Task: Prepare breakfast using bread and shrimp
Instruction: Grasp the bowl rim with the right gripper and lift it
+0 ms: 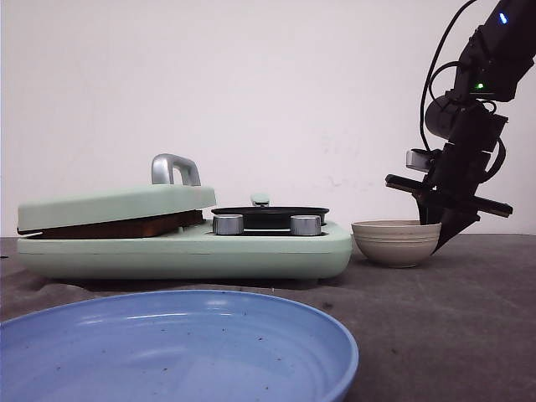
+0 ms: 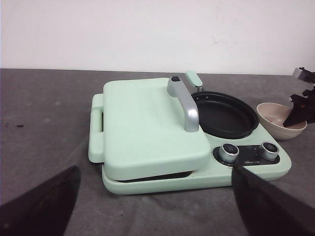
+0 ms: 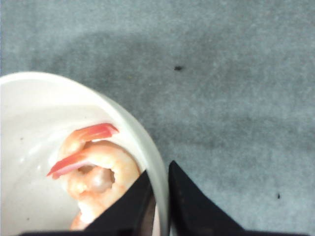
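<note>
Orange-pink shrimp (image 3: 98,172) lie in the beige bowl (image 3: 142,140), which stands on the table right of the mint-green cooker (image 1: 193,251). My right gripper (image 3: 158,172) is shut on the bowl's rim, one finger inside and one outside; it also shows in the front view (image 1: 440,234). A brown bread edge (image 1: 126,226) shows under the cooker's closed lid (image 2: 147,123). My left gripper (image 2: 153,169) is open and empty, hovering in front of the cooker. It is not in the front view.
A black pan (image 2: 224,114) sits in the cooker's right half, behind two silver knobs (image 2: 229,152). A large blue plate (image 1: 167,352) lies at the table's front. The bowl (image 1: 395,243) stands close beside the cooker's right end.
</note>
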`<state>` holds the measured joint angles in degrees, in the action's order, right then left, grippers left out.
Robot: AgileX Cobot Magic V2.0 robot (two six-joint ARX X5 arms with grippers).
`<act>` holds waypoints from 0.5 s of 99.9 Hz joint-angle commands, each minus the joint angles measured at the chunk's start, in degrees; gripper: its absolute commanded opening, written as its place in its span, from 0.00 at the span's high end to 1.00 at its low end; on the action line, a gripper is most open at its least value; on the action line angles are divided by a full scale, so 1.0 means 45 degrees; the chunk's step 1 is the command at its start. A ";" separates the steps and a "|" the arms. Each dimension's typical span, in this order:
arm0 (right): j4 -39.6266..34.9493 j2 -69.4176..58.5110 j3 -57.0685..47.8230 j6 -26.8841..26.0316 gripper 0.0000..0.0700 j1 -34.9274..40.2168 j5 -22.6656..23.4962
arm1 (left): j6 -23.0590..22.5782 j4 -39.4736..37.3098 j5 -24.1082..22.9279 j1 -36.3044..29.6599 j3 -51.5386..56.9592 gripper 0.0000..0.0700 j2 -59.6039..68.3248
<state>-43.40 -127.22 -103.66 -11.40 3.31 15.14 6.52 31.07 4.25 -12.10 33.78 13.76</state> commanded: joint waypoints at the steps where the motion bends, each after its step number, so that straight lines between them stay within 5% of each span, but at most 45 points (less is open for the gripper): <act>1: 0.0058 -0.0301 -0.0257 -0.0044 1.00 0.0053 0.0024 | -0.0204 -0.0131 -0.0044 -0.0005 0.0024 0.20 -0.0029; 50: 0.0019 0.1321 -0.0287 0.0058 1.00 0.0083 0.0010 | -0.0199 -0.0126 -0.0044 -0.0005 0.0024 0.21 -0.0029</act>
<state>-43.51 -122.48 -103.66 -11.35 3.44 15.00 6.52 31.07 4.27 -12.10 33.78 13.74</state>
